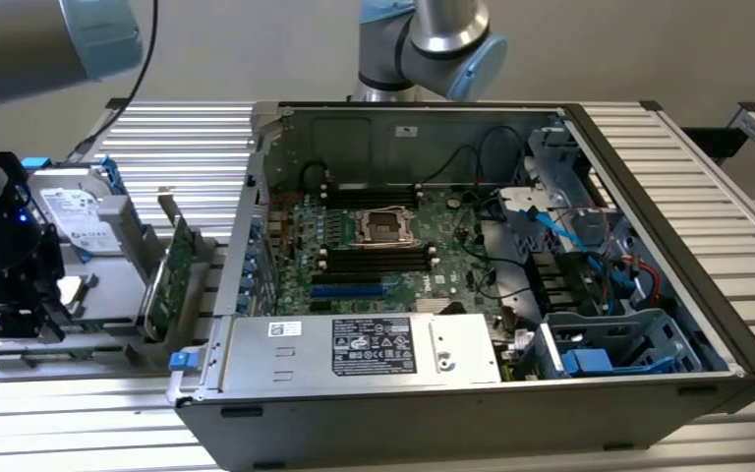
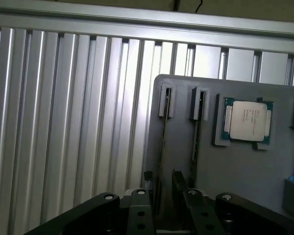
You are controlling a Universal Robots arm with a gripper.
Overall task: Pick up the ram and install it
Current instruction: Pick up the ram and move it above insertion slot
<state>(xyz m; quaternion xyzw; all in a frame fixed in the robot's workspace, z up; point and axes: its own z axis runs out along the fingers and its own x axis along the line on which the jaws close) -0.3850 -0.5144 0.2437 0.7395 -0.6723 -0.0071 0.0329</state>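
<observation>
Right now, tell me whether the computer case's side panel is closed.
No, the computer case lies open on its side, with the green motherboard exposed inside.

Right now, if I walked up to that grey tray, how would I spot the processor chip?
Start at the ribbed metal table and find the grey tray lying on it. Beside the tray's two narrow slots, where thin boards stand on edge, a square pocket holds the processor chip. It alone lies flat: a square silver lid with a green rim.
</observation>
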